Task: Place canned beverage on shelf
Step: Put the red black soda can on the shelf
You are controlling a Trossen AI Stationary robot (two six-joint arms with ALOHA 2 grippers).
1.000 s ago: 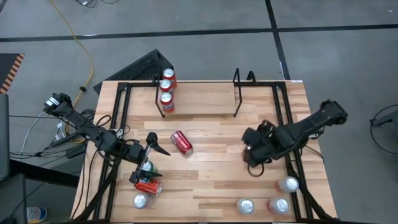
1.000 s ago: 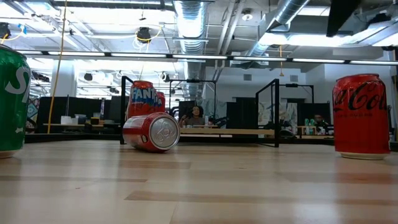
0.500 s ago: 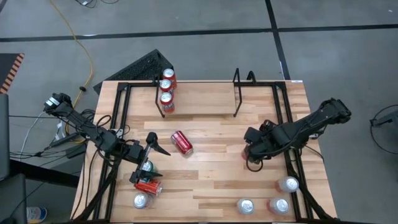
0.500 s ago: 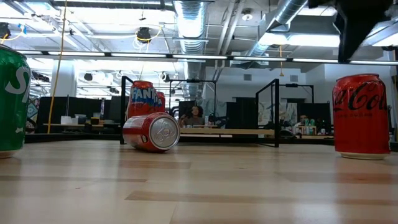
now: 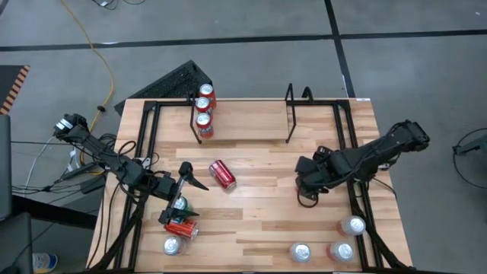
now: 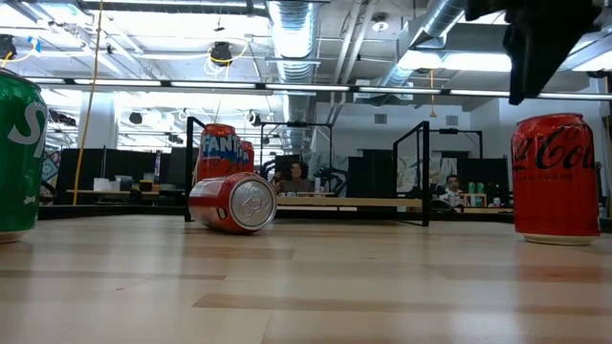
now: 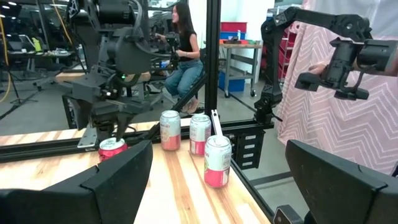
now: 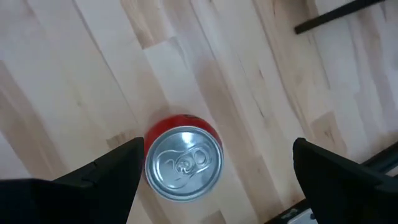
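The right gripper hangs with fingers spread wide above an upright red can on the right half of the table, the can standing below the fingers but not touched. The left gripper waits, also spread open and empty, at the table's left side, just above a green can and a red can lying on its side. The shelf stands at the far edge, with three cans lined up along its left end loop. A tipped red can lies between the left gripper and the middle of the table. Four more upright cans stand along the near edge. The surface is pale wooden planks edged by black rails; beyond it, people sit at desks in an open workshop.
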